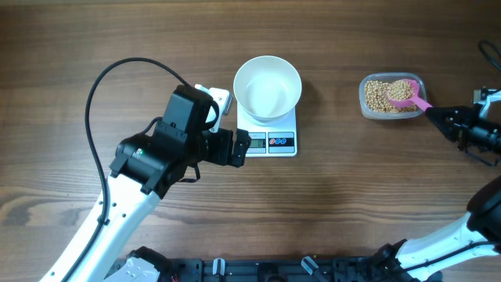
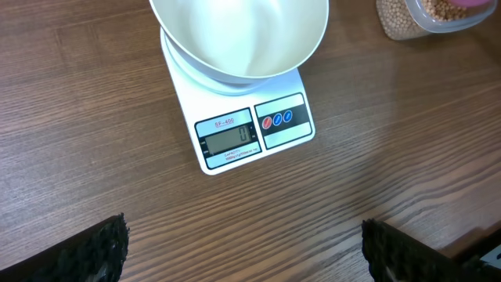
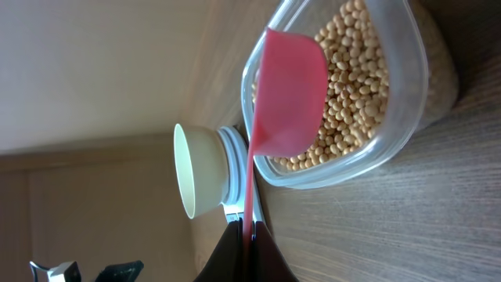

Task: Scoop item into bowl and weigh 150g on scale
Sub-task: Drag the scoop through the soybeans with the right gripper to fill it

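On the near side of the brown wooden table (image 1: 337, 204), the left gripper (image 1: 237, 148) hangs well up with its fingers spread wide and empty, just in front of the small flat white square kitchen scale (image 1: 270, 142). Its display appears to read zero, though the digits are small. On the scale sits the round plain white bowl (image 1: 268, 86), with nothing in it.

Over to the right, the right gripper (image 1: 436, 116) has its fingers pressed together on the thin handle of a pink plastic scoop (image 1: 405, 92). The scoop's cup, full of beans, is held just above the clear rounded-rectangle plastic tub (image 1: 365, 100) of small round tan beans (image 1: 379, 95), so all the beans are in the scoop or the tub, well apart from the bowl.

I judge the task to be at its first scoop, with no weighing begun. The next move calls for keeping the cup level so no beans roll off, carrying it left over bare wood, and tipping it above the bowl's centre. The bowl's rim is the one thing to rise over. The left gripper stands close to the scale's front, so it should keep off the platform to leave the reading true.
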### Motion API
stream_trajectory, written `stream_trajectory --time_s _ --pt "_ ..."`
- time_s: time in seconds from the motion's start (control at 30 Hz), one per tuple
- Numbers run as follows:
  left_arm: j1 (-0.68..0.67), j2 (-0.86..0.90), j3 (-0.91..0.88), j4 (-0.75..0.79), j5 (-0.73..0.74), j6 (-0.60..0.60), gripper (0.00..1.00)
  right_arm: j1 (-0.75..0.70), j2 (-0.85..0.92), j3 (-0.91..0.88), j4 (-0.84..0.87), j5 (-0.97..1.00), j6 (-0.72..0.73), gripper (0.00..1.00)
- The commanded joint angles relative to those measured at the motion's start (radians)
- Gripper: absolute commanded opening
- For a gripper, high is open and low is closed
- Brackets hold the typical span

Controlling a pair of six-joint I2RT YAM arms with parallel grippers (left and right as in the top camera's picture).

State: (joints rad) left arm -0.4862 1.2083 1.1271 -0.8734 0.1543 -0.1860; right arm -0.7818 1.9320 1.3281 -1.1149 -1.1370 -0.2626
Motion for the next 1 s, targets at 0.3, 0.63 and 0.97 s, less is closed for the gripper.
stream_trajectory --time_s 0.3,0.63,0.97 --pt "-0.005 0.006 0.005 0.002 0.009 -0.002 1.00 -0.019 0.015 -0.012 -0.179 -0.119 -0.236 0.04" --pt "-0.005 0.006 0.005 0.002 0.009 -0.002 1.00 -0.019 0.015 -0.012 -0.226 -0.163 -0.286 0.04" --pt "-0.005 0.006 0.005 0.002 0.009 -0.002 1.00 0.001 0.014 -0.012 -0.436 -0.190 -0.475 0.04"
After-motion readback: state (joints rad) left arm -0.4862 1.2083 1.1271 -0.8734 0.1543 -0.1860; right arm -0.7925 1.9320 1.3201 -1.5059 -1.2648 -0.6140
